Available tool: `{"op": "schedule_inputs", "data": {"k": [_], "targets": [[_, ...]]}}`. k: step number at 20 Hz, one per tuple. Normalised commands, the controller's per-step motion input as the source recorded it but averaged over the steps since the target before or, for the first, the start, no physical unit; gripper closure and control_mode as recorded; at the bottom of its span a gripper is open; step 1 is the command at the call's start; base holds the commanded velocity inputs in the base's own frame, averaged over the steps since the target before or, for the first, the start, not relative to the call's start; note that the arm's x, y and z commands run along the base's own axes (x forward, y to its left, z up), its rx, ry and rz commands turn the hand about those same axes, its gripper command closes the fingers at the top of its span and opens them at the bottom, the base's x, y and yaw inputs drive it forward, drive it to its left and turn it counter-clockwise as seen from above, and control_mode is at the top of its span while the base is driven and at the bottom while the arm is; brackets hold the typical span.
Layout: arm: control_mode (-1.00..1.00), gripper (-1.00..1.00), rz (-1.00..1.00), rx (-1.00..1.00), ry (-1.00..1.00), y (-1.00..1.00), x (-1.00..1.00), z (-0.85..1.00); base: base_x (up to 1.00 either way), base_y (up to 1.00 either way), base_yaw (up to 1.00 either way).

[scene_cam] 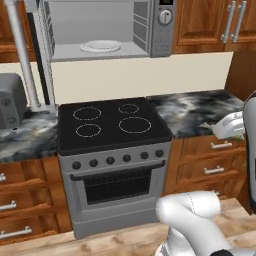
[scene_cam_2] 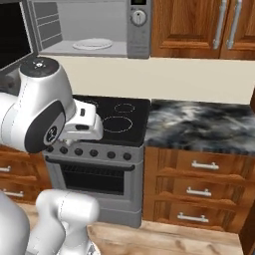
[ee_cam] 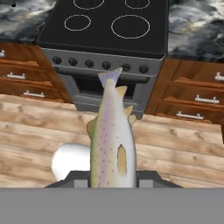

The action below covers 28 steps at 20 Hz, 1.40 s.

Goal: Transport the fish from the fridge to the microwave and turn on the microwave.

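Gripper (ee_cam: 113, 181) clamped on pale speckled olive-pink fish (ee_cam: 111, 140) near head end, tail fwd; looks light, slick, maybe floppy — mid-body hold prob. steadier w/ open grey microwave (scene_cam: 107, 30) ahead.

Black stove (scene_cam: 112, 125) between marble counters (scene_cam: 195, 112) — wooden drawers (scene_cam_2: 199, 191) below.

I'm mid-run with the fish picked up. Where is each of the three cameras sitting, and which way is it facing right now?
Left base view: behind the arm on its left, facing the stove and the open microwave; white arm links at lower right.
Right base view: behind the arm on its right, facing the same stove and microwave; big arm joints at left.
Hand view: on the hand, looking along the gripper and the fish it holds toward the stove front and the wood floor.
All three share the stove; both base views share the microwave.
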Motion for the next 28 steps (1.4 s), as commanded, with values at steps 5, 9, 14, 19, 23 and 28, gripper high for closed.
{"op": "schedule_inputs", "data": {"k": [5, 9, 14, 19, 23, 28], "targets": [[1.00, 1.00, 0.00, 0.00, 0.00, 0.00, 0.00, 0.00, 0.57, 0.55, 0.01], [1.00, 1.00, 0.00, 0.00, 0.00, 0.00, 0.00, 0.00, 0.62, 0.32, 0.00], [1.00, 1.00, 0.00, 0.00, 0.00, 0.00, 0.00, 0.00, 0.38, 0.43, 0.00], [1.00, 1.00, 0.00, 0.00, 0.00, 0.00, 0.00, 0.00, 0.30, 0.45, 0.01], [1.00, 1.00, 0.00, 0.00, 0.00, 0.00, 0.00, 0.00, 0.53, 0.36, 0.00], [1.00, 1.00, 0.00, 0.00, 0.00, 0.00, 0.00, 0.00, 0.52, 0.21, 0.00]]}}
